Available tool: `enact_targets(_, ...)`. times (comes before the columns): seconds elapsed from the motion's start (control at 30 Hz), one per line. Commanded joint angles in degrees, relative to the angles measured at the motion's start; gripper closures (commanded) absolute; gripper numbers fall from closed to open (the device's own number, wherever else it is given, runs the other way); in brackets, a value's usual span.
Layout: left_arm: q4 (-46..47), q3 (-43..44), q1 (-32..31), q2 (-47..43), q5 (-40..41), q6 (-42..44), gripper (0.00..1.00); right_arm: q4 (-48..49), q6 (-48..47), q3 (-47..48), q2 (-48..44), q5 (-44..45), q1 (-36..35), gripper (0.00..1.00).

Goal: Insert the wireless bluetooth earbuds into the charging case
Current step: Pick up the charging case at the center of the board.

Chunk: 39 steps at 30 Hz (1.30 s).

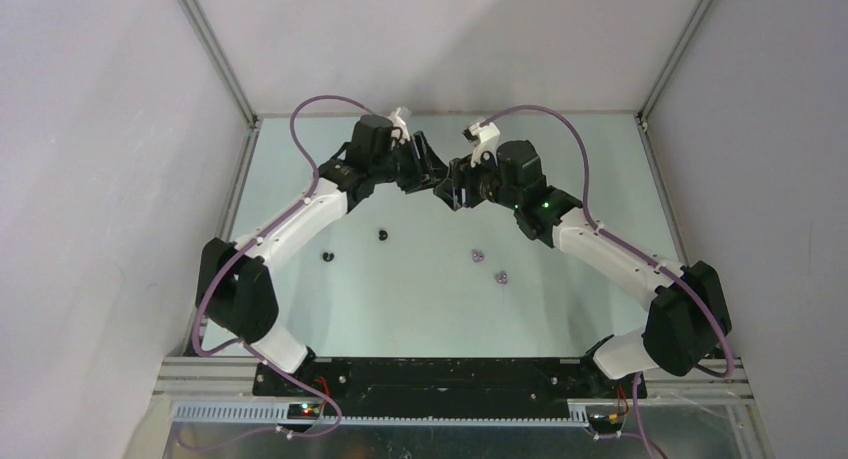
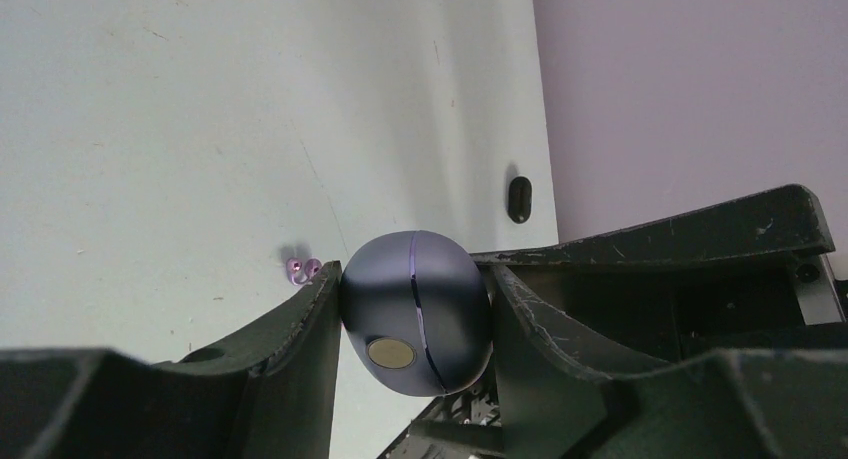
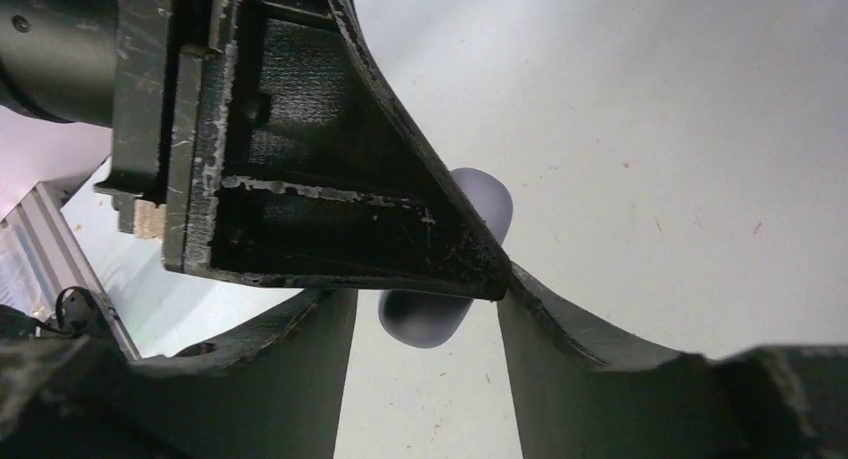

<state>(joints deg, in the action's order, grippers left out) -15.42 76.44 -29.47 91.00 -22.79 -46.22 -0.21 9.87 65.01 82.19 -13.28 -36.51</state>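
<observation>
Left end effector [image 2: 415, 276] pinches the charging case [image 2: 420, 324] between its fingers, set narrow around the rounded dark shell at the far middle of the surface [image 1: 560, 159]. The case is closed, and its seam [image 2: 413, 264] runs unbroken down the shell. Right end effector [image 3: 425, 291] faces it from the opposite side. Its jaws stand apart with the case between them and a gap showing on each side, so it grips nothing yet. One left finger [image 3: 330, 179] crosses in front of the case in the right wrist view and hides much of it.

None of the earbuds is in the case. The two black earbuds [image 1: 382, 234] and two purple earbuds [image 1: 478, 253] lie loose on the surface nearer the arm bases, well apart from the case.

The step in hand looks like a handover, with the left arm passing the case to the right. To do it well, the right fingers should land clear of the left fingers. The shell is smooth and curved, so an off-centre squeeze could make it slip out. Closing squarely across the widest part is safer. The left fingers should then open and let go, once the right grip holds firm.
</observation>
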Motion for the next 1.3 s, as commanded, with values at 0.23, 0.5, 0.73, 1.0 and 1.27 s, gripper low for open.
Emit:
enact_targets(0.23,1.0,1.2,-0.4,0.0,-0.6,0.3,0.62,2.5,-0.1,-0.4,0.1,0.5,-0.6,0.51)
enact_targets(0.5,0.8,1.2,-0.4,-0.7,-0.2,0.8,0.61,2.6,-0.9,-0.4,0.4,1.1,-1.5,0.49)
enact_targets(0.73,0.7,1.3,-0.2,-1.7,-0.3,1.3,0.51,2.3,-1.1,-0.4,-0.1,1.4,-1.3,0.77)
enact_targets(1.0,0.3,1.9,1.2,-4.1,-0.4,3.1,0.04,2.0,-2.0,-0.4,-1.7,-0.3,-0.2,0.88)
enact_targets(1.27,1.0,3.7,4.3,-9.6,-3.9,10.7,0.01,0.6,-4.0,-0.4,-3.8,-2.9,0.7,0.88)
